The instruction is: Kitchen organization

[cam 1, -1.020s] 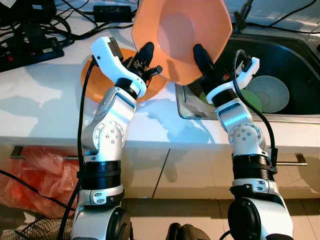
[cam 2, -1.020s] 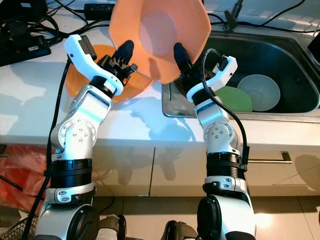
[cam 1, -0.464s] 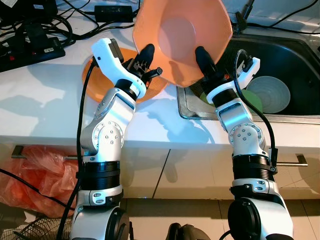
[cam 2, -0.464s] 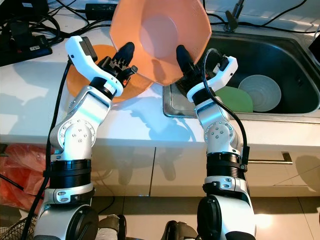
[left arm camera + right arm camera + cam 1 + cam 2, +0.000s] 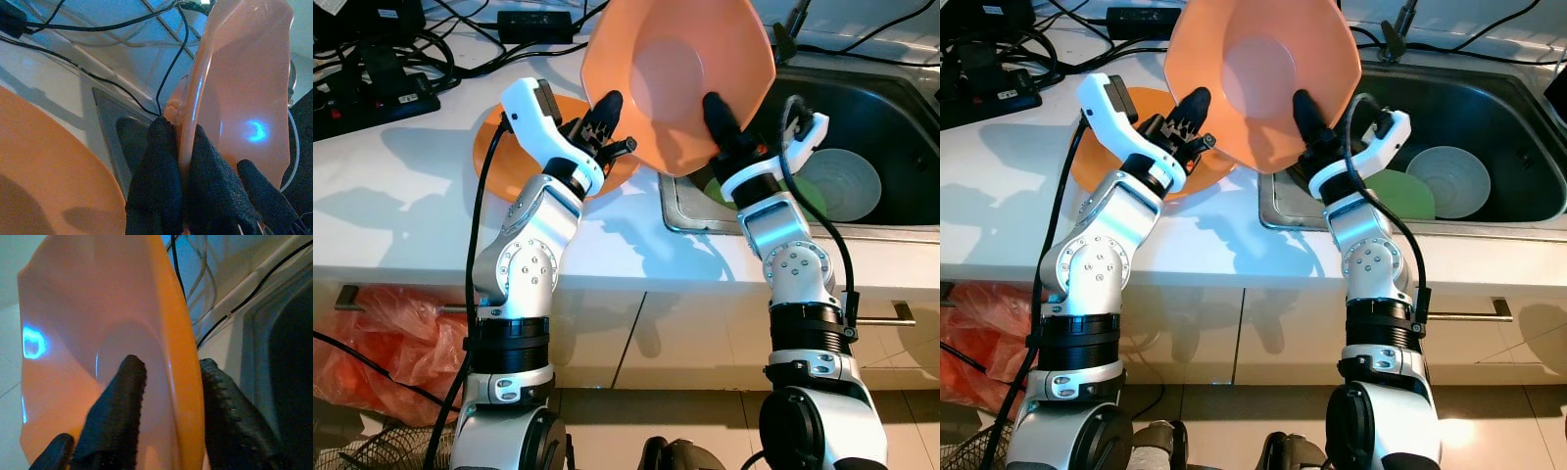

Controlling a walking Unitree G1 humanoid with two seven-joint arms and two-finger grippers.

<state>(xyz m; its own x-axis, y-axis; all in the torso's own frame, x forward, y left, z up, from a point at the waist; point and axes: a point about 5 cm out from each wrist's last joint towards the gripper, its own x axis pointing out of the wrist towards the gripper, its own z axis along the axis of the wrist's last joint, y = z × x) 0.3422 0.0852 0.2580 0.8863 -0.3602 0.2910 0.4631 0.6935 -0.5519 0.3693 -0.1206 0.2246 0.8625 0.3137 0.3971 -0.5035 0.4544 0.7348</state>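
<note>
1. While both of your arms are raised over the counter edge, elbows bent and forearms angled up and inward, they meet at one orange bowl held in the upper centre of the head views.
2. Your left gripper pinches the bowl's lower left rim; in the left wrist view its fingers are pressed together on the thin wall, one on each face.
3. Your right gripper clamps the lower right rim, with one finger lying inside the bowl and the other behind the wall.
4. You have two orange pieces in view: the lifted bowl and a flat orange plate resting on the white counter behind your left forearm.
5. The bowl is tipped up on edge, its open side facing your head camera and its base facing away toward the wall; its rim runs roughly upright across the frame, above the seam between the counter and the sink.
6. In the sink at the right of the frame you can count two dishes: a grey bowl and a green plate partly hidden by your right arm.
7. Black cables lie at the upper left.
</note>
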